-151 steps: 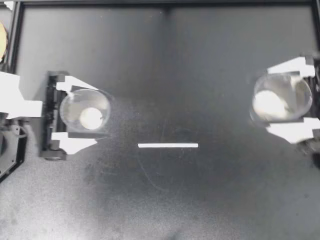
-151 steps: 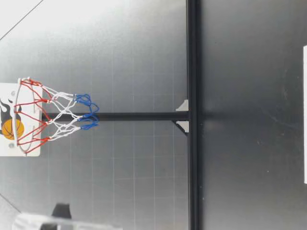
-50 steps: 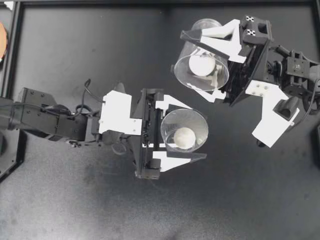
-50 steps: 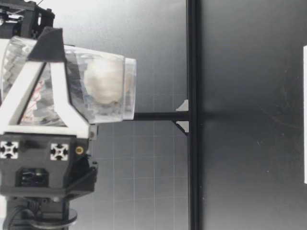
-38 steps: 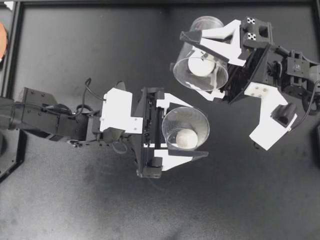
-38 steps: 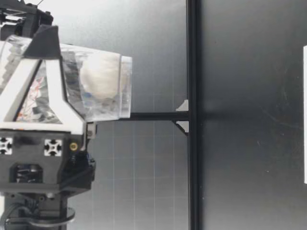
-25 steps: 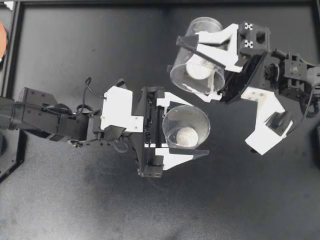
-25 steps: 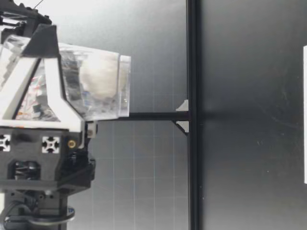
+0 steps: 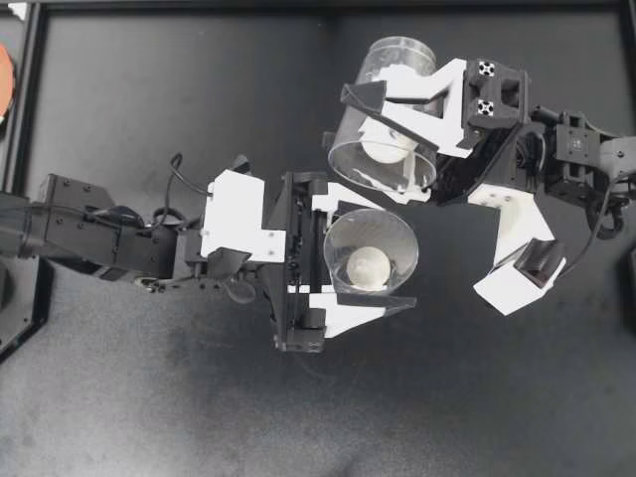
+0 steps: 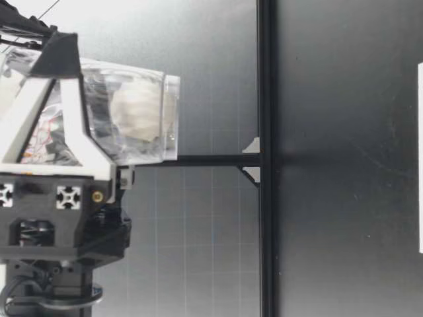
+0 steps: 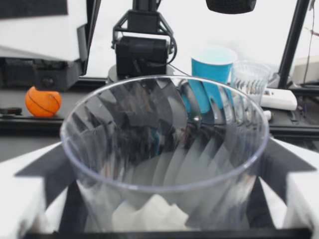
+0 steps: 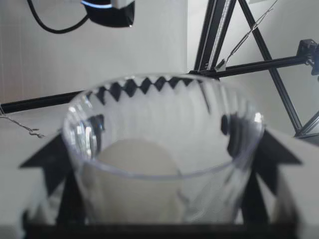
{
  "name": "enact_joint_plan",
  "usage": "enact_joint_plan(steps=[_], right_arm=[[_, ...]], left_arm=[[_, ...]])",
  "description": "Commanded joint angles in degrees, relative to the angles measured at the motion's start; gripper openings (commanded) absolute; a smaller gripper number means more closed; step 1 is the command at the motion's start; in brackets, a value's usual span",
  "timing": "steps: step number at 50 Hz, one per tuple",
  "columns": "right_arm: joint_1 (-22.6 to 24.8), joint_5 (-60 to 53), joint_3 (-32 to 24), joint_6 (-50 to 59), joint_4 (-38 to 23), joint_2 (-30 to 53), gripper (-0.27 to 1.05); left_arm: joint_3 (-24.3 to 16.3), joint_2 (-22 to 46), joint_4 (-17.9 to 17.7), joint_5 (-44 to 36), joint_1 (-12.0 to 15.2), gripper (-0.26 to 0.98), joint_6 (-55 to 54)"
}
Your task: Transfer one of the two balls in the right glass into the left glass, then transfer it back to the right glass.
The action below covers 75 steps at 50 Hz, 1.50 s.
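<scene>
My left gripper (image 9: 393, 260) is shut on an upright clear glass (image 9: 343, 238) near the table's middle, with one white ball (image 9: 366, 268) at its bottom. My right gripper (image 9: 346, 134) is shut on the second clear glass (image 9: 397, 60), tipped so that its rim hangs just above the far edge of the left glass. A white ball (image 9: 388, 149) lies partway down inside it. In the low view the left glass is held upright, its ball near the base. The left wrist view has the ball (image 11: 149, 214) deep in its glass; the right wrist view shows a ball (image 12: 134, 164) behind the rim.
A black frame rail (image 10: 266, 198) runs along the table's far edge. Beyond the left glass stand an orange mini basketball (image 11: 43, 101), a blue cup (image 11: 212, 69) and another clear cup (image 11: 249, 74). A white tape strip (image 10: 420, 158) marks the table.
Both arms carried their glasses from the table's sides to the middle. Over the last second the right glass shifted left and tipped further toward the left glass, which barely moved.
</scene>
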Motion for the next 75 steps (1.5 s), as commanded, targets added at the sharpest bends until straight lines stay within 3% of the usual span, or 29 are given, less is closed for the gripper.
enact_joint_plan(steps=[1,43,56,61,75], right_arm=[[0.26,-0.7,-1.67,0.0,0.09,-0.53,0.73],[0.35,-0.79,-1.32,-1.05,0.79,-0.44,0.73],[3.87,3.96,-1.23,13.1,13.97,-2.64,0.73],[3.96,7.56,-0.35,18.63,15.47,-4.57,0.73],[4.04,8.79,9.93,26.81,21.45,-18.11,0.73]], left_arm=[[-1.41,-0.7,-0.09,-0.53,0.0,0.75,0.09],[-1.05,-0.7,-0.18,-0.53,0.0,0.75,0.09],[-0.88,-0.88,-0.26,-0.35,0.0,0.75,0.18],[-0.18,-1.49,-0.18,-0.09,0.0,0.75,0.44],[7.03,-6.59,0.35,2.2,-0.35,0.75,1.67]])
